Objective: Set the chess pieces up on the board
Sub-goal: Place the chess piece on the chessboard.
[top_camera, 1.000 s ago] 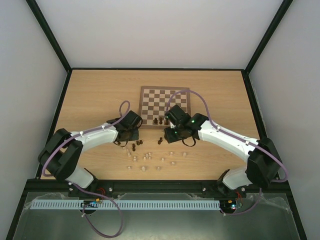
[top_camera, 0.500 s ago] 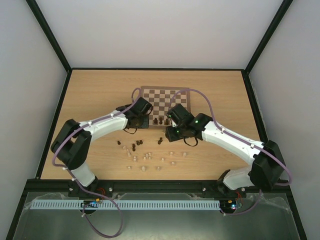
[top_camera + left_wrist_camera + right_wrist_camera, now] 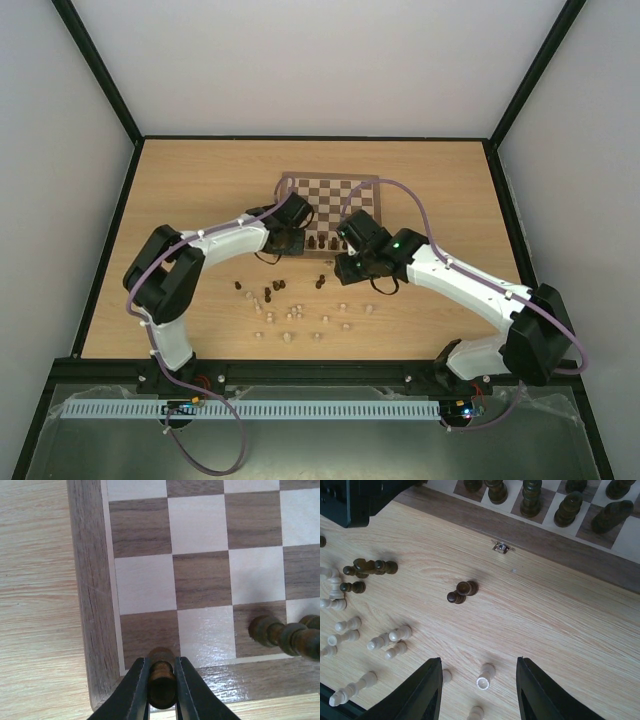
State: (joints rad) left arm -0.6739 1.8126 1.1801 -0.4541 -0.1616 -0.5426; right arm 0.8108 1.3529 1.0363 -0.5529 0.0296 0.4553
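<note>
the left end effector (image 3: 162,672) is clenched on a single dark piece (image 3: 161,655), pinched between both fingers with the jaws nearly together. it hangs over the near left corner of the board (image 3: 92,605). the dark corner square lies just ahead of the tips, which suggests the piece is carried here because that corner is vacant. to its right, one empty square along the same rank, other dark pieces (image 3: 282,635) stand, so the rank appears to be filling toward the corner. whether the held piece touches the board cannot be told. the right end effector (image 3: 479,662) is released, jaws partly apart and grasping nothing. it hovers above the surface (image 3: 560,610), with a pale piece (image 3: 485,672) lying below between its fingers, more loose pale pieces (image 3: 385,642) to its left, and two dark pieces (image 3: 461,592) ahead. judgement: it is stationed over the unsorted stock for the next pick. many pieces lie off the board.
</note>
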